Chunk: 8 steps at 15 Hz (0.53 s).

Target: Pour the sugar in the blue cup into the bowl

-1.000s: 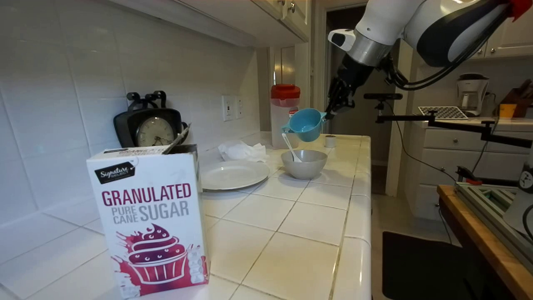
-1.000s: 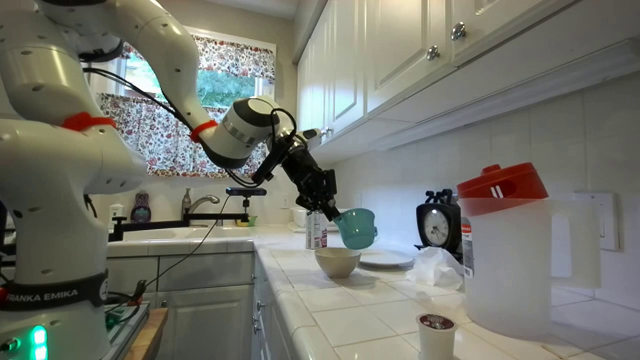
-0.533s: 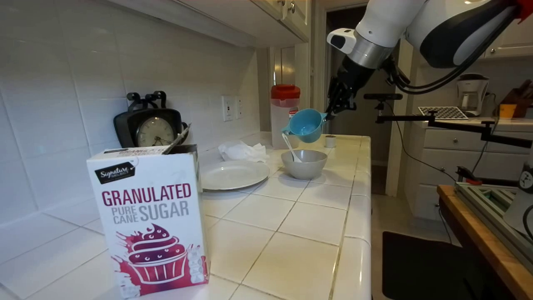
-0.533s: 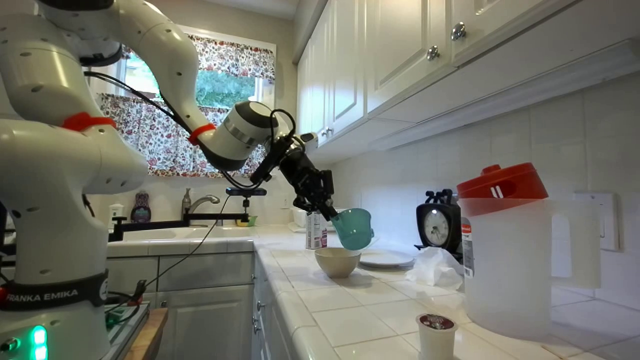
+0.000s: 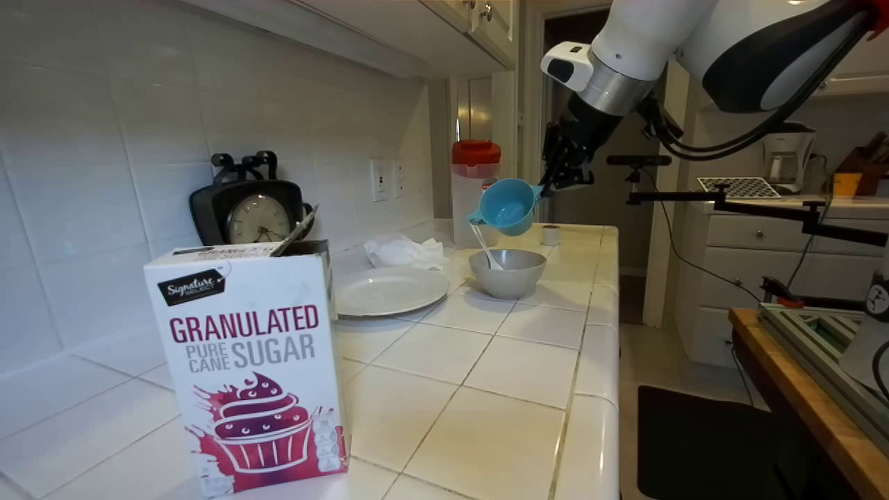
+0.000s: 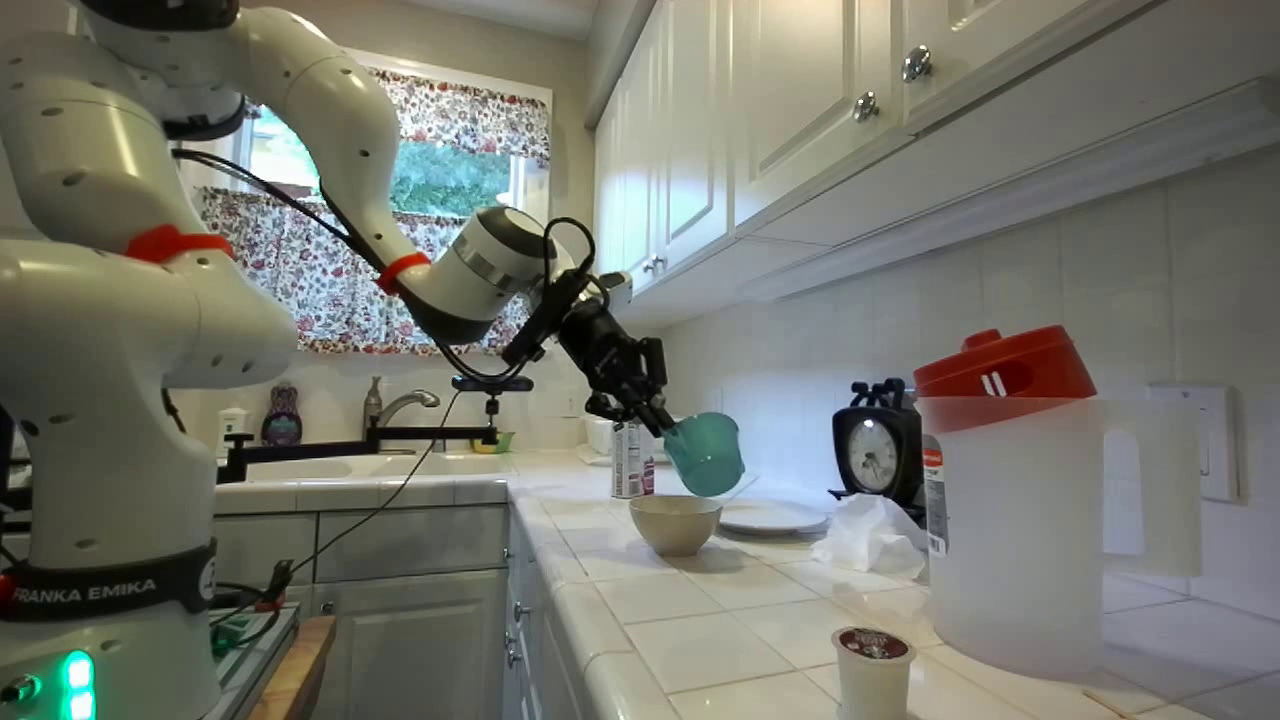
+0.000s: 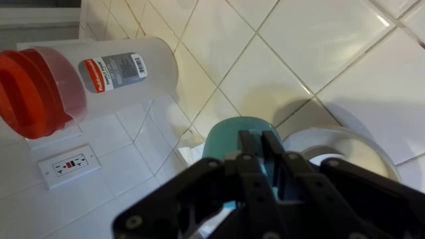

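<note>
My gripper [image 5: 544, 189] is shut on the handle of the light-blue cup [image 5: 507, 207], also in an exterior view [image 6: 708, 458]. The cup is tilted on its side, its mouth facing the sugar box end. It hangs just above the bowl [image 5: 514, 278], somewhat toward the wall side. Inside the cup I see blue walls; any sugar is not discernible. The bowl is small, round and pale, upright on the counter [image 6: 675, 525]. A white spoon [image 5: 486, 247] leans in it. In the wrist view the fingers [image 7: 254, 134] hide part of the cup [image 7: 220, 139], beside the bowl [image 7: 375, 156].
A white plate [image 5: 392, 292] and crumpled paper [image 5: 403, 251] lie toward the wall. A red-lidded pitcher [image 6: 1015, 530] and small pod cup [image 6: 872, 680] stand nearby. A sugar box [image 5: 250, 368], black dial scale [image 5: 253, 208] and overhead cabinets [image 6: 800, 110] also show.
The gripper and cup have shifted slightly left in both exterior views and, most recently, a little up. The cup stays held and tilted. The bowl and spoon have not moved.
</note>
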Motion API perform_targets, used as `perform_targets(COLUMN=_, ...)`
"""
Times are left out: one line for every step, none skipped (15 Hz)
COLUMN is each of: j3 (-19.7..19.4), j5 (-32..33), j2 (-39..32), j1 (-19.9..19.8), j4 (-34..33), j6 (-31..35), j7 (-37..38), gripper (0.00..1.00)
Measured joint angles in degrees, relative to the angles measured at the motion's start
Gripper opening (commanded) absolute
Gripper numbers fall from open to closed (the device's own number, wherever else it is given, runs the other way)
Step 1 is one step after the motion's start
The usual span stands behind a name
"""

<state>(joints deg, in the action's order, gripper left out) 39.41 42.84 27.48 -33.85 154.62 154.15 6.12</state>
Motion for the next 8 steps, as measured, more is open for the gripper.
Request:
perform_targets(j3=0.5, j5=0.4, j2=0.0, j1=-0.1, j4=-0.1, j6=-0.3, j7=0.0, gripper=0.03)
perform_targets(j3=1.0, j5=0.6, j2=0.0, j1=-0.1, j4=-0.1, j6=-0.7, j7=0.0, gripper=0.03)
perform_targets(j3=1.4, j5=0.8, j2=0.0, j1=-0.1, j4=-0.1, j6=-1.2, j7=0.0, gripper=0.03)
perform_targets(j3=1.9, j5=1.0, j2=0.1, j1=-0.1, j4=-0.1, j6=-1.7, j7=0.0, gripper=0.03)
perform_targets(j3=2.3, j5=1.2, j2=0.1, j1=-0.1, j4=-0.1, j6=-2.2, j7=0.0, gripper=0.03)
perform_targets(j3=2.7, j5=1.4, j2=0.3, j1=-0.2, j4=-0.1, j6=-2.8, j7=0.0, gripper=0.03)
perform_targets(j3=3.1, j5=1.6, j2=0.5, j1=-0.2, j4=-0.2, j6=-3.5, j7=0.0, gripper=0.03)
perform_targets(j3=3.5, j5=1.7, j2=0.8, j1=-0.2, j4=-0.2, j6=-4.3, j7=0.0, gripper=0.03)
